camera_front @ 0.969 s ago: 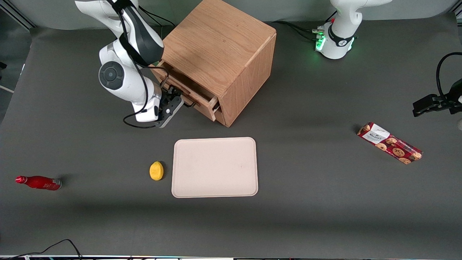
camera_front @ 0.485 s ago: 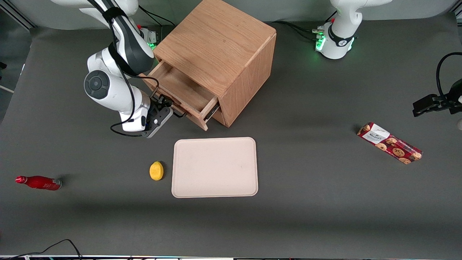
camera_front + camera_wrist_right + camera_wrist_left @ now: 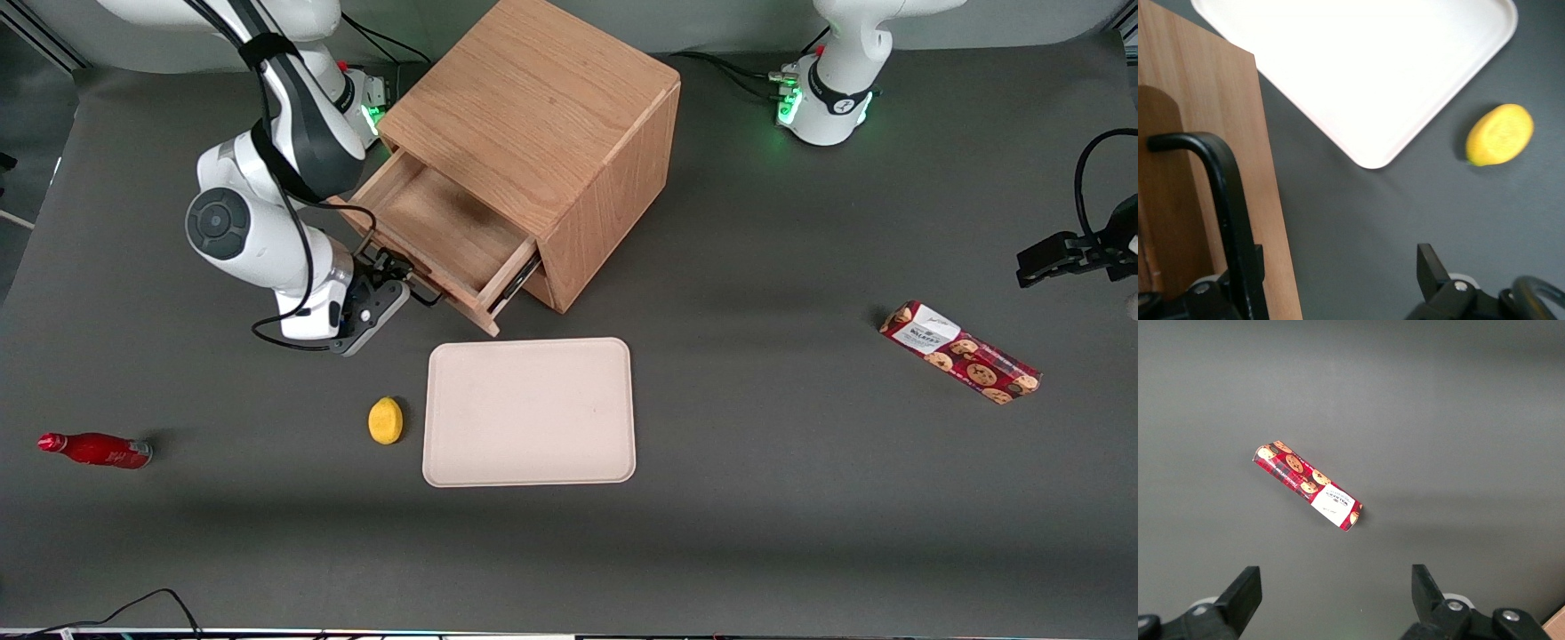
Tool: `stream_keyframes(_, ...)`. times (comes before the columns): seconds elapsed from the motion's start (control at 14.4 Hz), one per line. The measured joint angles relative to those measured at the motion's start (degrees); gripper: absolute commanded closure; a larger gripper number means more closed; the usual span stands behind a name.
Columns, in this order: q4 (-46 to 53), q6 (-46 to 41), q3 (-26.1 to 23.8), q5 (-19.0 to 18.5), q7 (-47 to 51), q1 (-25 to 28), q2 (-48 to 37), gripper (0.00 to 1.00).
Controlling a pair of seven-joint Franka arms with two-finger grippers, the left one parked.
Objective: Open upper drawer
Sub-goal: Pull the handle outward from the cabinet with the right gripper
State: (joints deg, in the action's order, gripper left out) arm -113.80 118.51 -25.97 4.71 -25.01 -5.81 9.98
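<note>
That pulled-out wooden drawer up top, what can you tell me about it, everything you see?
The upper drawer is light oak, wide and shallow, pulled well out of the cube-shaped cabinet at a slant toward the tray. Its inside looks bare. A thin black bar handle runs along its front panel. The gripper is at that handle, one finger close against it, the jaws spread apart.

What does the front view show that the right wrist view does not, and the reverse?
Only the front view: the pulled-out inside of the upper drawer, the cabinet top, the red bottle and the cookie pack. Only the right wrist view: the gripper is open, with the black handle beside one finger. Both: the tray and the lemon.
</note>
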Motion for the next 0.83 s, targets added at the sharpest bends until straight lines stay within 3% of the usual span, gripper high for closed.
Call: stream_keyframes(0.83,5.3,0.1,2.8,-2.7,-0.2,-2.2,4.2,0.0)
